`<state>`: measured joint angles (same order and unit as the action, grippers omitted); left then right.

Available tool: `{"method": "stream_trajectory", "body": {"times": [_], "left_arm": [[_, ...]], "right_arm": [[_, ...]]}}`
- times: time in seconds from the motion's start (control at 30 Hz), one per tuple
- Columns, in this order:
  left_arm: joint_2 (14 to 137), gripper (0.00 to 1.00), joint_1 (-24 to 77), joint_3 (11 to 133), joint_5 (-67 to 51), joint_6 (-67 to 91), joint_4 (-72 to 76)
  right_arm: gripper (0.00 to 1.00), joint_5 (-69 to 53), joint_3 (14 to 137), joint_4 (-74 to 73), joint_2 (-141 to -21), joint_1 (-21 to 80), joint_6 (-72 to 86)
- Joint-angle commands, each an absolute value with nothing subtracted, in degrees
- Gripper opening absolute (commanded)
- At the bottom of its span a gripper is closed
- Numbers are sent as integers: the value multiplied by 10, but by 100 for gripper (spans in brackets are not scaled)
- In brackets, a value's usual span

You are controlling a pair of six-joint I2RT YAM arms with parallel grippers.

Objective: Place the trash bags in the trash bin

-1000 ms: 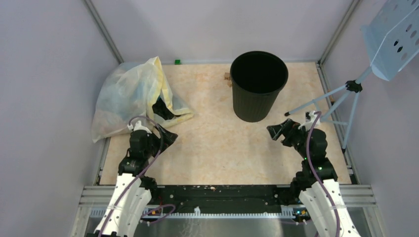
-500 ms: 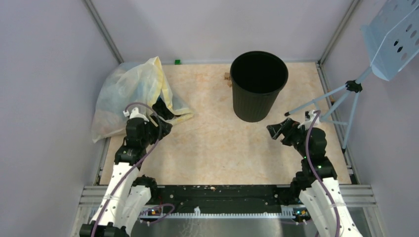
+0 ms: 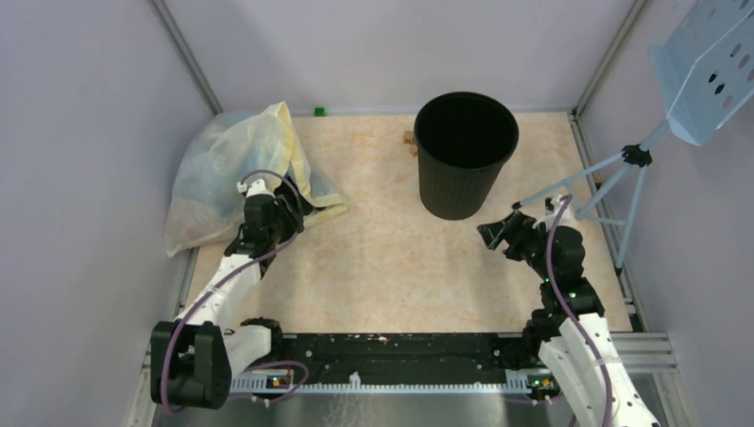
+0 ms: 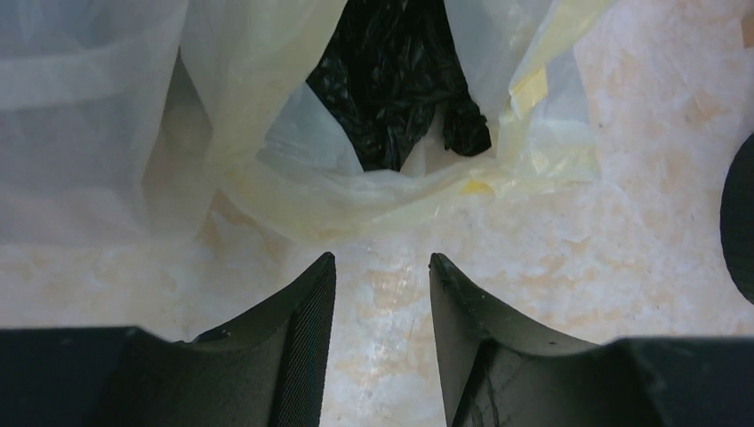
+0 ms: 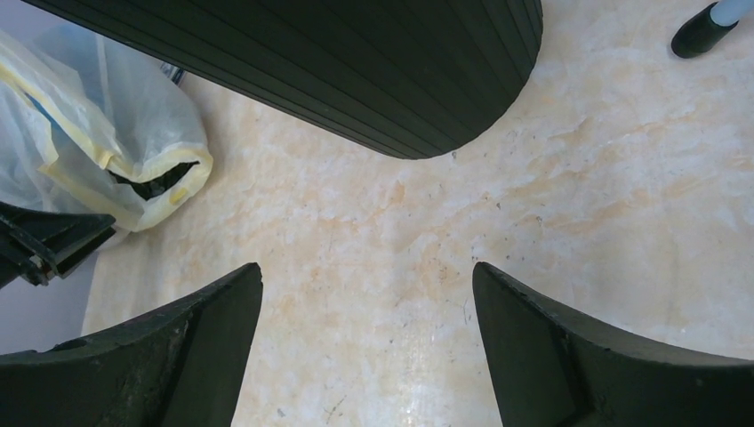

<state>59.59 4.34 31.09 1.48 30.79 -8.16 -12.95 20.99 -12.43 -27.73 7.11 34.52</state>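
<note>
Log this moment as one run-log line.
left end effector: partly open, empty, facing black trash bag in mouth of pale-yellow bag | right end effector: open, empty | trash bin: upright

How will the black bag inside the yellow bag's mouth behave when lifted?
Probably floppy: the black bag lies crumpled in folds. Likely light: thin film. Glossy, so it may slip, or drag the pale-yellow bag around it.

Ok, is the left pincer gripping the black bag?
No, the left pincer sits short of the black bag; only bare table shows between its jaws.
</note>
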Motion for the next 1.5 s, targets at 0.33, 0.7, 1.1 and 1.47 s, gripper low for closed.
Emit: {"method": "stream_trajectory", "body": {"times": [0.33, 0.7, 1.1, 1.47], "left_arm": [[732, 46, 86, 360, 105, 186, 94], [890, 55, 86, 440, 91, 159, 114], [969, 0, 93, 552, 44, 170, -18], [796, 0, 194, 621, 174, 214, -270]], "right_arm": [[85, -138, 243, -92, -319, 87, 335], [82, -136, 257, -107, -329, 87, 327], [81, -137, 267, -128, -335, 87, 343], [80, -137, 298, -145, -341, 87, 341]]}}
